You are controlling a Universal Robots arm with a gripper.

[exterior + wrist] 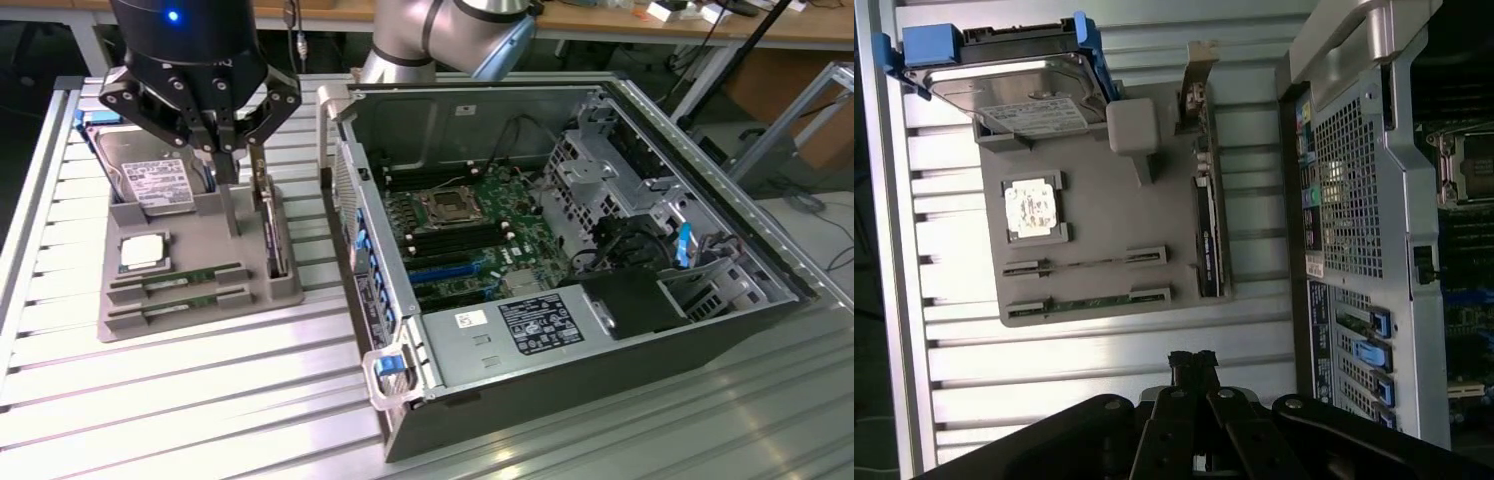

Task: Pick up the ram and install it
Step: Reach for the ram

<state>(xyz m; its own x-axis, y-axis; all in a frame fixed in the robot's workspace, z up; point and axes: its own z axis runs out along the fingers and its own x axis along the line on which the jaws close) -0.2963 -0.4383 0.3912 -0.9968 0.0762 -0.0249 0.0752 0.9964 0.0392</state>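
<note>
A slatted metal counter (200, 400) carries everything. On the exterior view's right, an open computer case (441, 125) is laid on its side, so that the green board (494, 225) inside is turned upward and can be reached from above. A grey tray (200, 240) is set just beside the case. The parts are kept in moulded seats, presumably so that each can be found in a fixed place.

The hand (218, 140) is held in the air above the tray, its fingers pressed together with nothing between them, and no part is touched. A hard drive (158, 180) is propped at a slant at one end of the tray. A green card (274, 235) is stood on edge along the side nearest the case, and a square silver chip (143, 252) is seated flat.

The ram (178, 277) is stood on its long edge in a narrow slot at the end away from the hard drive, with a second stick (178, 303) slotted beside it. The upper edge is thus left free to be pinched. The pick-up is judged not yet begun.
</note>
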